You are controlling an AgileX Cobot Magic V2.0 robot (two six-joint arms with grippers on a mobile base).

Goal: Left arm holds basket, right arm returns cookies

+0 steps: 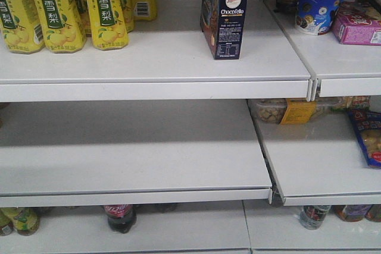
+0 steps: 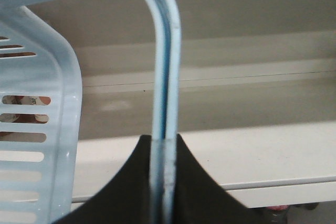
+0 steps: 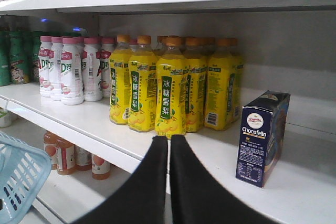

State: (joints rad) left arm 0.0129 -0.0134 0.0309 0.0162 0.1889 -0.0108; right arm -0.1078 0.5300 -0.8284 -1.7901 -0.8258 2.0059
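The cookies (image 1: 225,13), a navy "Chocofello" box, stand upright on the top white shelf (image 1: 161,72), right of the yellow bottles. In the right wrist view the cookies (image 3: 261,137) stand to the right of my right gripper (image 3: 169,139), which is shut with nothing between its fingers and apart from the box. My left gripper (image 2: 164,142) is shut on the two flat loop handles (image 2: 167,66) of the light blue basket (image 2: 39,129), whose slotted side hangs at the left. A corner of the basket (image 3: 18,179) shows low on the left in the right wrist view. Neither arm appears in the front view.
Yellow pear-drink bottles (image 1: 65,7) crowd the top shelf's left (image 3: 170,90). White and pink bottles (image 3: 71,69) stand further left. A blue-white tub (image 1: 318,1) and a pink box (image 1: 357,28) sit on the neighbouring right shelf. Snack packs (image 1: 366,138) lie on the lower right shelf.
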